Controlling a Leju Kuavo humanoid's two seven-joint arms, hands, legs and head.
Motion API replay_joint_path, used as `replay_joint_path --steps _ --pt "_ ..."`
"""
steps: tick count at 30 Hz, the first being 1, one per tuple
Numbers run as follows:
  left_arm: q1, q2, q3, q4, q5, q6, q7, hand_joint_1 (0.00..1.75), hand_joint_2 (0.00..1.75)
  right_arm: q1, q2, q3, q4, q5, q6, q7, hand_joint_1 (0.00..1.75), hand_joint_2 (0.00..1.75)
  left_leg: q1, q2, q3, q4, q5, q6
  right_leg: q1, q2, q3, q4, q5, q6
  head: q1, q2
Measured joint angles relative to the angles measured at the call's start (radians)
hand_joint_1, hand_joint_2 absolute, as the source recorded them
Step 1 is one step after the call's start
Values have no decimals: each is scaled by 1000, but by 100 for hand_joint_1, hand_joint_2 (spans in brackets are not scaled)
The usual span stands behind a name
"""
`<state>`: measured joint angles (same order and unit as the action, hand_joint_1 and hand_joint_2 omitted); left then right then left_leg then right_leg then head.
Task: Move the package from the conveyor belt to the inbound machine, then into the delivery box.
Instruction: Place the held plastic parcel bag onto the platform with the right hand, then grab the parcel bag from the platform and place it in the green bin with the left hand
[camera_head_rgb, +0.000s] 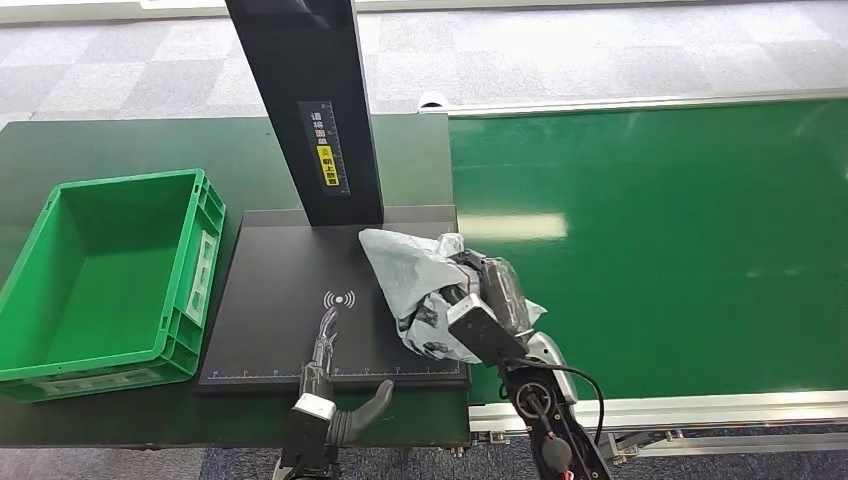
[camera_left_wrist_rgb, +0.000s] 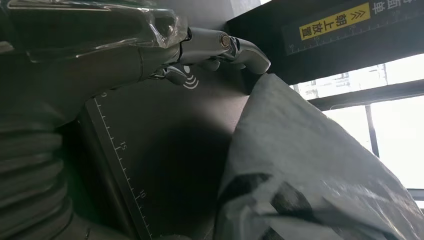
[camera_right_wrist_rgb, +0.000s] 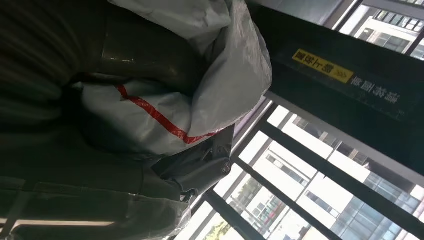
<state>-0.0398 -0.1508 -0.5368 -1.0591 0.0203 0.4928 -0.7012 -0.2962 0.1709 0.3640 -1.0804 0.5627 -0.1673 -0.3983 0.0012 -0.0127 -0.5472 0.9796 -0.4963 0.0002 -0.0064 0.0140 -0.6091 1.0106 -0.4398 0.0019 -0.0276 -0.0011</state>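
Right robot hand (camera_head_rgb: 470, 300) grips the grey package (camera_head_rgb: 410, 275) (red stripe visible) over the inbound machine (camera_head_rgb: 290, 300) pad's right edge. Left robot hand (camera_head_rgb: 322, 360), fingers extended, holds nothing at the pad's front edge.

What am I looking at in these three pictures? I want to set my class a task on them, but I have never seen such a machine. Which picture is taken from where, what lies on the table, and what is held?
This is a two-armed humanoid robot. The wide picture comes from its head, looking down; the other two come from cameras at each wrist and are turned on their side.

On the dark table stands an empty green crate, the delivery box. Beside it lies a black scanning pad with a dark post rising from its back edge: the inbound machine. On the right runs the green conveyor belt.

The right hand grips a crumpled grey plastic package at the pad's right side; its wrist view shows a red stripe on the bag. The left hand holds nothing, its fingers reaching over the pad's front edge.
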Motion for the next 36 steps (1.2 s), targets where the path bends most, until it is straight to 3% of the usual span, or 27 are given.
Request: replay_joint_path --steps 1,5,9,13,21,31,36 --pt "-6 -2 0 6 0 -3 0 0 175 -7 9 14 24 -6 -1 0 175 175 0 0 0 0 0 0 0 0 0 0 0 0 0 0" --pt "-20 -8 8 25 0 -7 0 0 175 -29 30 50 102 -36 -14 0 0 175 0 0 0 0 0 0 0 0 0 0 0 0 0 0" --pt "-21 -12 19 33 10 -11 0 0 175 -49 32 51 140 -93 -11 -2 0 175 0 0 0 0 0 0 0 0 0 0 0 0 0 0" --pt "-14 -12 35 28 28 -32 0 0 175 -58 22 31 141 -195 57 -27 0 175 0 0 0 0 0 0 0 0 0 0 0 0 0 0" --pt "19 12 110 -18 89 -115 0 0 175 -35 -58 -42 -47 -336 100 -49 0 175 0 0 0 0 0 0 0 0 0 0 0 0 0 0" --pt "-17 64 97 -89 -43 -227 2 0 175 1 -107 -72 -166 -396 108 -72 0 175 0 0 1 0 0 0 0 0 0 0 0 0 0 0" --pt "-86 89 74 -150 -161 -286 36 0 175 4 -110 -63 -173 -403 121 -85 0 175 0 0 1 0 1 0 0 0 1 0 1 0 0 0"
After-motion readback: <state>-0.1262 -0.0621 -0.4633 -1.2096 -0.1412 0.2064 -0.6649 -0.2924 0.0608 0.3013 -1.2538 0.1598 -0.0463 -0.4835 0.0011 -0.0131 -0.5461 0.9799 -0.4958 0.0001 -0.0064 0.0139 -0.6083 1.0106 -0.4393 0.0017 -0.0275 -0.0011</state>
